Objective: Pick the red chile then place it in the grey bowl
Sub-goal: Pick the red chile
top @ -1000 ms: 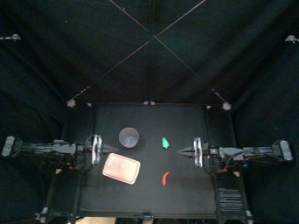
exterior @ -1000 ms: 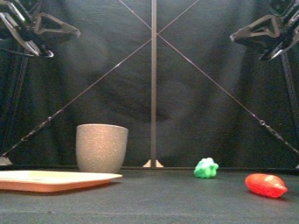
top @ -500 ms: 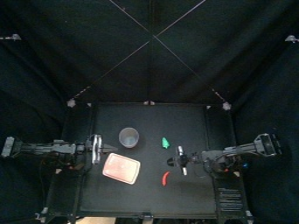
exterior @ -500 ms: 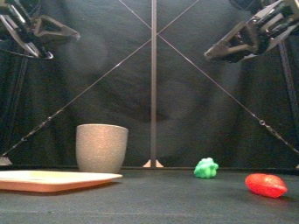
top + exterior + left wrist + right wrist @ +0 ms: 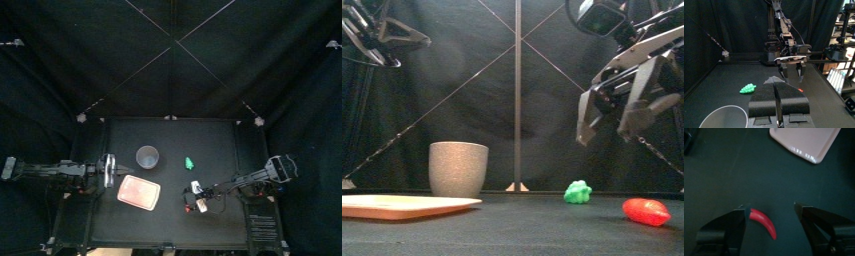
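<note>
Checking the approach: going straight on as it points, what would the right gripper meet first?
Likely the red chile, lying between the right gripper's open jaws, nearer one jaw; depth unclear.

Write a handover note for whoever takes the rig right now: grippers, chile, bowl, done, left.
Right gripper: open, hovers above the red chile, not touching it.
Left gripper: shut, empty, at the table's left side.
The chile lies on the table, front right. The grey bowl stands upright, left of centre.
Also there: green toy, pink tray.
Done: nothing grasped yet.
Left: lower, grip chile, carry to bowl, release.
</note>
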Robot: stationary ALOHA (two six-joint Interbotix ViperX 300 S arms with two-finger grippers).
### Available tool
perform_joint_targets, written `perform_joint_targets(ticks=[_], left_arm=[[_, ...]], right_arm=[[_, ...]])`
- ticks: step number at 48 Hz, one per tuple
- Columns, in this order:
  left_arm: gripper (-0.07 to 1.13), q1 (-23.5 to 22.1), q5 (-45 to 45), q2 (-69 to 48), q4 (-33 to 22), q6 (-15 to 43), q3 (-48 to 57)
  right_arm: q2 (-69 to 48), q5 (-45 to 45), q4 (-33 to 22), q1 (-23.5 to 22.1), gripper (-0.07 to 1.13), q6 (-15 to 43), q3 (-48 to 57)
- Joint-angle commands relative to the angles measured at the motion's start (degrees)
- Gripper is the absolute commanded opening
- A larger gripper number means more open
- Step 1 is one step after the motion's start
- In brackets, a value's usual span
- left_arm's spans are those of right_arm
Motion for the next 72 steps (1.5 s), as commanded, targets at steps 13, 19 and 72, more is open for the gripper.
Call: perform_joint_targets(ticks=[13, 19, 72], left_arm=[[-0.03, 0.09, -0.09, 0.09, 0.18, 0.09, -0.70], [-0.03, 0.09, 0.00, 0.09, 0.26, 0.09, -0.70], [-0.03, 0.09, 0.44, 0.00, 0.62, 0.09, -0.70]], right_arm=[[2.72, 11.51, 1.41, 2.99, 1.04, 0.00, -4.57], [5.54, 11.60, 1.67, 3.96, 1.04, 0.00, -5.80], [10.72, 11.87, 1.58, 1.85, 0.63, -0.18, -8.00]])
